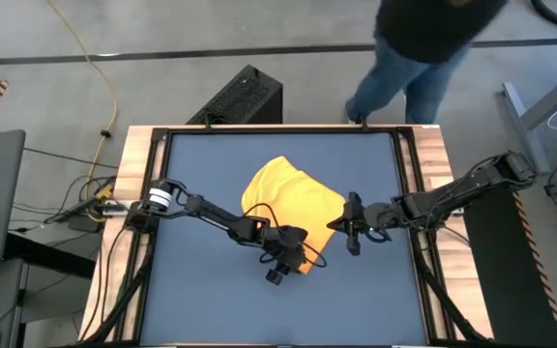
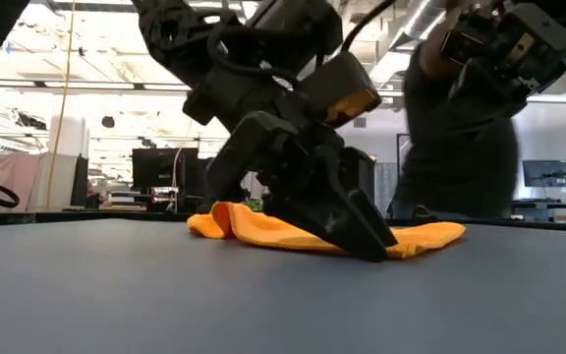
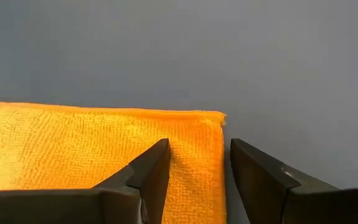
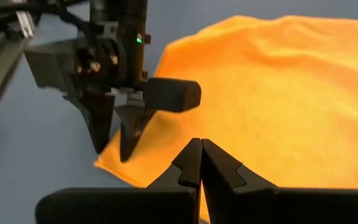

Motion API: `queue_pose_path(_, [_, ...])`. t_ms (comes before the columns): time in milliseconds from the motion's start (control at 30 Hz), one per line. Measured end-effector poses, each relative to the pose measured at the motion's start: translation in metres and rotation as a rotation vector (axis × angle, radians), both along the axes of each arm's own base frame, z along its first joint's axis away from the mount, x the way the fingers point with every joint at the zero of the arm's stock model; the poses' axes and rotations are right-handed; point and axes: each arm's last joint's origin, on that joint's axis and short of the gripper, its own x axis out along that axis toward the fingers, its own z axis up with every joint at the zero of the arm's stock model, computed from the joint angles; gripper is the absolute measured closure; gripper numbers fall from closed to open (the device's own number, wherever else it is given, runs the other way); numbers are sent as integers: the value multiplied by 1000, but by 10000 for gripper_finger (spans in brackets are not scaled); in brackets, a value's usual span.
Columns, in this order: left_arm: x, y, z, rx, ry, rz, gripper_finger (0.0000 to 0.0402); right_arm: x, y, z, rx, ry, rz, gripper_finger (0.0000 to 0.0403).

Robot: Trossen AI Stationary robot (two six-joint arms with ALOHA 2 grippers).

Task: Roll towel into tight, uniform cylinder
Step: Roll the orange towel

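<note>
High view: the towel point(image 1: 288, 198) lies loosely folded on the mat point(image 1: 191, 290). Left wrist view: I keep the left gripper point(image 3: 197, 180) spread astride its corner. Right wrist view: the right gripper point(image 4: 201, 163) hovers closed, empty; I should tuck evenly.

The left arm reaches in from the desk's left edge toward the middle, its wrist bent steeply down so the left gripper point(image 3: 197, 177) sits low with its two dark fingers point(image 3: 148, 174) spread apart and pointing at the surface. The right arm stretches in from the right edge, elbow raised, and its right gripper point(image 4: 201, 163) hangs just beside the left one with its fingers pressed together tip to tip. In the low view the left gripper point(image 2: 352, 221) is down near the surface and the right arm's wrist is high above.
</note>
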Motion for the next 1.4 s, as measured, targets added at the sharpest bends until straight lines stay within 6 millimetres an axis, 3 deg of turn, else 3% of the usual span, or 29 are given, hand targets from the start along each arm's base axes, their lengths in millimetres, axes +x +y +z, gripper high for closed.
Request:
queue_pose_path(133, [1, 5, -3, -30, 22, 48, 272, 0, -1, -1, -18, 7, -26, 370])
queue_pose_path(333, [-2, 7, -2, -40, 77, 87, 388, -3, -2, -4, -62, 51, -8, 370])
queue_pose_path(467, [-9, 5, 8, -41, 130, 68, 398, -4, -2, -6, -73, 77, -5, 370])
queue_pose_path(733, [-35, -11, 66, 52, 116, -15, 401, -3, -1, -9, -144, 95, 43, 370])
queue_pose_path(833, [-51, -16, 78, 90, 95, -16, 401, 0, 4, -16, -236, 129, 115, 369])
queue_pose_path(1000, [-76, -16, 78, 99, 75, 46, 401, 6, 12, -35, -317, 214, 190, 349])
queue_pose_path(1133, [-89, -13, 64, 82, 73, 96, 401, 11, 15, -51, -358, 274, 176, 314])
queue_pose_path(1400, [-95, -11, 56, 67, 75, 128, 401, 21, 18, -74, -387, 336, 160, 217])
